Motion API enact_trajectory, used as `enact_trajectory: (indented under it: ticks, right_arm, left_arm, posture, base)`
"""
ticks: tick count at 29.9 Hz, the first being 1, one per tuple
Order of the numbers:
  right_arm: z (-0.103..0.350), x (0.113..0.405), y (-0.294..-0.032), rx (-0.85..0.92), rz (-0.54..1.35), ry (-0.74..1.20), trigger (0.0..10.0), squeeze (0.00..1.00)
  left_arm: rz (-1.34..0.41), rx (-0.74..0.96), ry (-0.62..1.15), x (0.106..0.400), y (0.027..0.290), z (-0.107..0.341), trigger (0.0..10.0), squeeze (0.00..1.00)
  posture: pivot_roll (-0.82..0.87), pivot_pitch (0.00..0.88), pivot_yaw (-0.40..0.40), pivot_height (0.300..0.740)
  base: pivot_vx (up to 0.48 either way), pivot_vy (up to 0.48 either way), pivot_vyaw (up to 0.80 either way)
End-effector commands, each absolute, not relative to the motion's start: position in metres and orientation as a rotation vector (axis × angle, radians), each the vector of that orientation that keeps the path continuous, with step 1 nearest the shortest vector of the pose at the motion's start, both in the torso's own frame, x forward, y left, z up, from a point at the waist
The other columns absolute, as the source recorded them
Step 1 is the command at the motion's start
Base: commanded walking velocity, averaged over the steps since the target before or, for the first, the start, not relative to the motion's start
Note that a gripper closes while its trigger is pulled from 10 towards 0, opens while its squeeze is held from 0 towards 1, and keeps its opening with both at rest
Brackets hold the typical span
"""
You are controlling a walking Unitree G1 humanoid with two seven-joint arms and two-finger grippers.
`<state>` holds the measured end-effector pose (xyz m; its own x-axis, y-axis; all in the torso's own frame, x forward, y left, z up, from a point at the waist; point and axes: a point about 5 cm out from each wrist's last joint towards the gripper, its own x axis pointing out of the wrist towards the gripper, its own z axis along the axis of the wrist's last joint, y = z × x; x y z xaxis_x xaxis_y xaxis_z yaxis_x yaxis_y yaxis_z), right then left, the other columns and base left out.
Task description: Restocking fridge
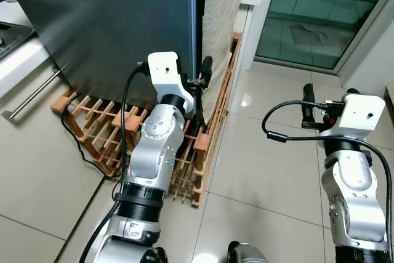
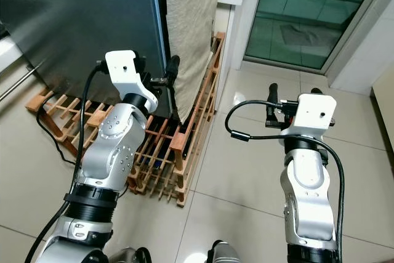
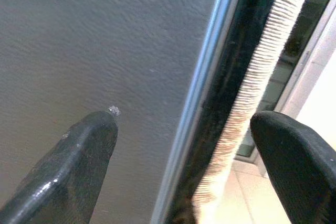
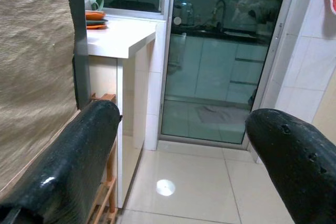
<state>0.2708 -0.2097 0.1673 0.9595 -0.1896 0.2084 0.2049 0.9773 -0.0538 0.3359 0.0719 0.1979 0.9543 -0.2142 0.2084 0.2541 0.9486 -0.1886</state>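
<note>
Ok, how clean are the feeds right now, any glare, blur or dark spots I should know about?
Left eye view: sharp, with two ceiling-light glare spots on the floor tiles. Left wrist view: the left hand is open, its fingers large and soft-edged, straddling the fridge door edge, whose grey face looks grainy. Right wrist view: the open right hand frames a dim glass door full of reflections.

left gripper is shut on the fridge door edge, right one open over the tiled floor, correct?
Not quite. The left gripper is open: in the left wrist view its fingers straddle the fridge door edge with clear gaps, gripping nothing. The right gripper is open over the tiled floor.
</note>
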Motion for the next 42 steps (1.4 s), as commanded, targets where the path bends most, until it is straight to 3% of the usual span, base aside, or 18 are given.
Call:
enact_trajectory:
  ticks: [1, 18, 42]
  right_arm:
    - [0.162, 0.268, -0.213, -0.059, -0.219, -0.185, 10.0, 0.19]
    - [0.157, 0.27, -0.208, -0.068, -0.177, -0.163, 10.0, 0.19]
    - [0.151, 0.268, -0.185, -0.14, 0.185, -0.08, 10.0, 0.18]
  left_arm:
    - [-0.236, -0.174, -0.204, 0.335, 0.071, 0.199, 10.0, 0.0]
    - [-0.324, -0.229, -0.214, 0.333, 0.05, 0.215, 10.0, 0.0]
    - [-0.394, -0.321, -0.194, 0.337, 0.025, 0.232, 10.0, 0.0]
  posture:
    - [-0.21, 0.085, 0.041, 0.732]
    - [-0.22, 0.09, 0.049, 0.732]
    - [-0.23, 0.101, 0.045, 0.732]
  base:
    - [0.0, 0.0, 0.0]
    - [0.0, 0.0, 0.0]
    - [0.0, 0.0, 0.0]
